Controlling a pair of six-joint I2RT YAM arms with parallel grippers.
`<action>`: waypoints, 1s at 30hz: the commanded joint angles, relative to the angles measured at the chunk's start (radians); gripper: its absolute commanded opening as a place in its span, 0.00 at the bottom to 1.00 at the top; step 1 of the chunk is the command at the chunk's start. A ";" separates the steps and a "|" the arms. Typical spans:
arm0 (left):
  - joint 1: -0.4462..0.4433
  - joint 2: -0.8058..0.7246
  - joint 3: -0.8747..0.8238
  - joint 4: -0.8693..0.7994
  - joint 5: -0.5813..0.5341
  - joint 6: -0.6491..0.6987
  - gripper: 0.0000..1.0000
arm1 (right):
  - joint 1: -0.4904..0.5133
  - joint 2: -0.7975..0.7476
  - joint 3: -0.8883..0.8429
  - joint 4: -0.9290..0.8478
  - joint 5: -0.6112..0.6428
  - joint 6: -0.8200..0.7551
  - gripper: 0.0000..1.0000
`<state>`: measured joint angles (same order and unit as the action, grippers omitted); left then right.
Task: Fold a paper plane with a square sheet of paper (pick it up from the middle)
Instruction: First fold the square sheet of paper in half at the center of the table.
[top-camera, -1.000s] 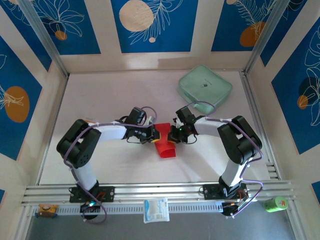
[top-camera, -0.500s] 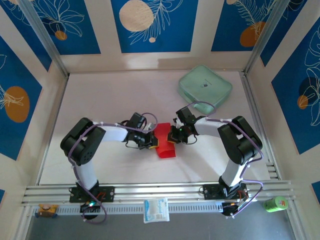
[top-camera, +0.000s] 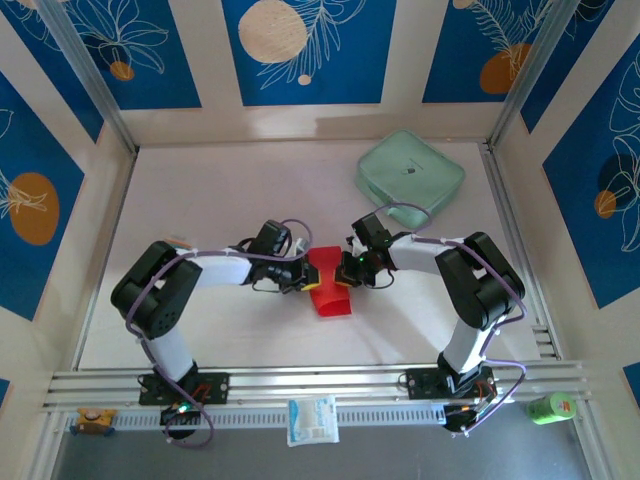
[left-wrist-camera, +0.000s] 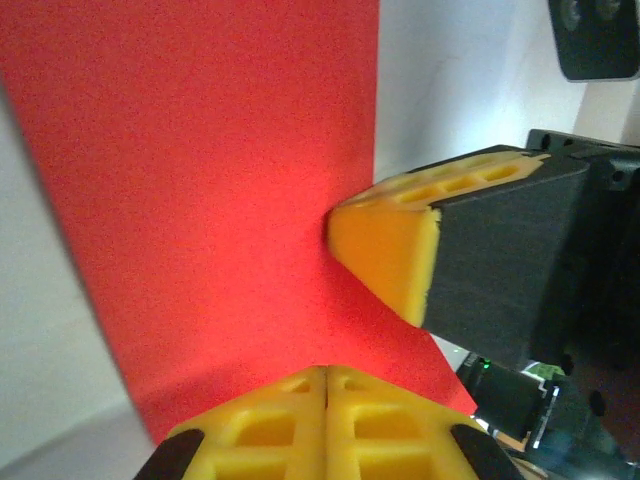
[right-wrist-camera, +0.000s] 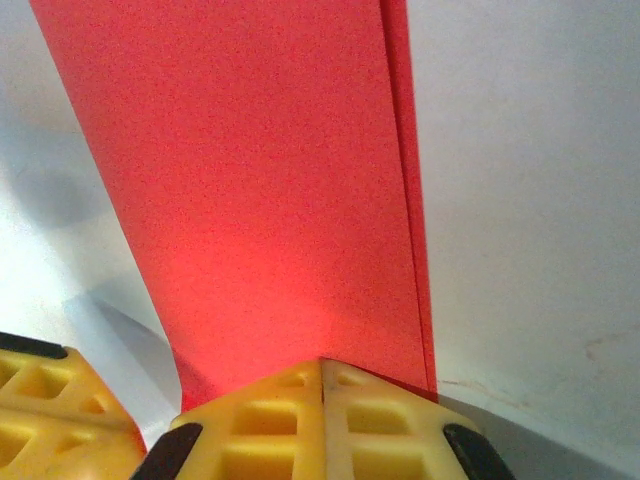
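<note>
The left gripper is clenched on a folded sheet of thin bright red paper. Just opposite it, the right gripper clamps the same sheet.

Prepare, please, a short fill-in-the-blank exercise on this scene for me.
1. The sheet of paper between the two grippers is bright ____.
2. The jaws of the left gripper and of the right gripper are both ____.
3. On the table, the mint-green case lies near the far ____ corner.
Missing words: red; shut; right.
</note>
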<state>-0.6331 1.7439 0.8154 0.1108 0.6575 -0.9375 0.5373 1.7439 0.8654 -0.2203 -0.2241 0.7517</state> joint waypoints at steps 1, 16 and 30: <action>-0.016 0.001 -0.020 0.042 0.036 -0.044 0.07 | 0.007 0.022 -0.045 -0.119 0.061 0.007 0.00; -0.020 0.024 -0.104 -0.106 -0.048 0.095 0.05 | 0.007 0.017 -0.045 -0.128 0.069 0.009 0.00; -0.054 -0.043 -0.063 0.101 0.005 -0.122 0.00 | 0.009 0.014 -0.051 -0.115 0.061 0.017 0.00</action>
<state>-0.6621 1.6905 0.7471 0.0875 0.6186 -0.9596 0.5377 1.7397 0.8616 -0.2207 -0.2241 0.7589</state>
